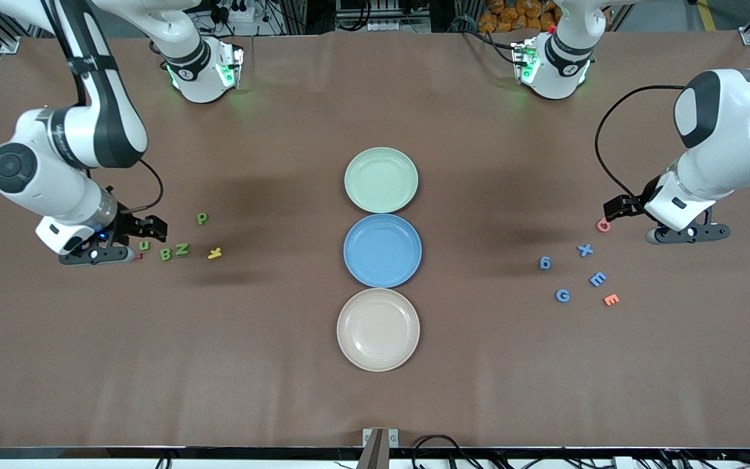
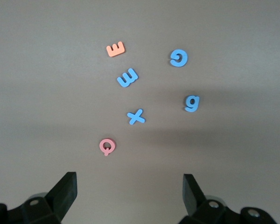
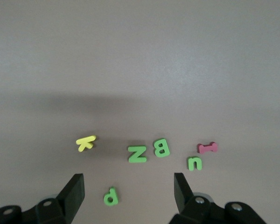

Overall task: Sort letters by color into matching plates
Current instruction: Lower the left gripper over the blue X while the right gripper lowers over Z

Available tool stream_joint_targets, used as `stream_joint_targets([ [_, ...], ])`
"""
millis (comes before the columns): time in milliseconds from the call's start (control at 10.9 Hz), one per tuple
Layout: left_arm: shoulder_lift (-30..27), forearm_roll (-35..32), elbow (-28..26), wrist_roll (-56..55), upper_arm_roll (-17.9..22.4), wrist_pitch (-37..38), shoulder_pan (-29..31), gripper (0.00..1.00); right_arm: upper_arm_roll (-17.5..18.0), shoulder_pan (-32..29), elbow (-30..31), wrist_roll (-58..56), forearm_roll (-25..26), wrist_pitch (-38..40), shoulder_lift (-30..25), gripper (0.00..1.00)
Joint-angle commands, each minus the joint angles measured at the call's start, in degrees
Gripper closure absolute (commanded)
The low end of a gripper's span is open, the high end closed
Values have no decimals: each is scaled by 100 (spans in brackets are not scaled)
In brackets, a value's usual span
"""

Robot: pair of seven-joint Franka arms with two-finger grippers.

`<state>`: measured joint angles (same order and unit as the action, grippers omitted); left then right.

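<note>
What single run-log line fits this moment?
left gripper: open over table by blue letters | right gripper: open by green letters | pale green plate, blue plate: bare

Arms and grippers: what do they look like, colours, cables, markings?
Both Franka arms are glossy white with black joint bands and dark round joint caps. A black cable loops along each forearm. The left gripper and right gripper have white bodies with black blocky fingers. Green status lights glow at both bases; a small blue light shows by the right gripper.

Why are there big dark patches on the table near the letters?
Front view: soft arm shadows darken the table beside the green letters and blue letters. Both wrist views: a blurry dark band crosses the cloth; the letters stay sharp, no glare.
</note>
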<state>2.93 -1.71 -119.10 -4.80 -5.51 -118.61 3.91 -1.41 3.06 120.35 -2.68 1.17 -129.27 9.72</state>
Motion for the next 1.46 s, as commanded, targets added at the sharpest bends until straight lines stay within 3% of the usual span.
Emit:
stream_joint_targets([
  [0,-144,-137,-516,-12,-47,-486,127,0,10,-78,594,-48,15,-992,222,16],
  [275,-65,-137,-1009,-12,-20,-1294,205,0,10,-78,604,-101,24,-1459,644,21],
  [549,128,-128,-1298,-99,-29,-1830,355,0,10,-51,604,-92,24,-1645,856,34],
  [732,268,-128,-1606,-144,-38,-2479,495,0,10,-51,612,-92,24,-1785,1014,35],
  [1373,1489,-128,-1485,-494,-20,-3571,496,0,10,-34,780,-101,24,-2120,1234,38],
])
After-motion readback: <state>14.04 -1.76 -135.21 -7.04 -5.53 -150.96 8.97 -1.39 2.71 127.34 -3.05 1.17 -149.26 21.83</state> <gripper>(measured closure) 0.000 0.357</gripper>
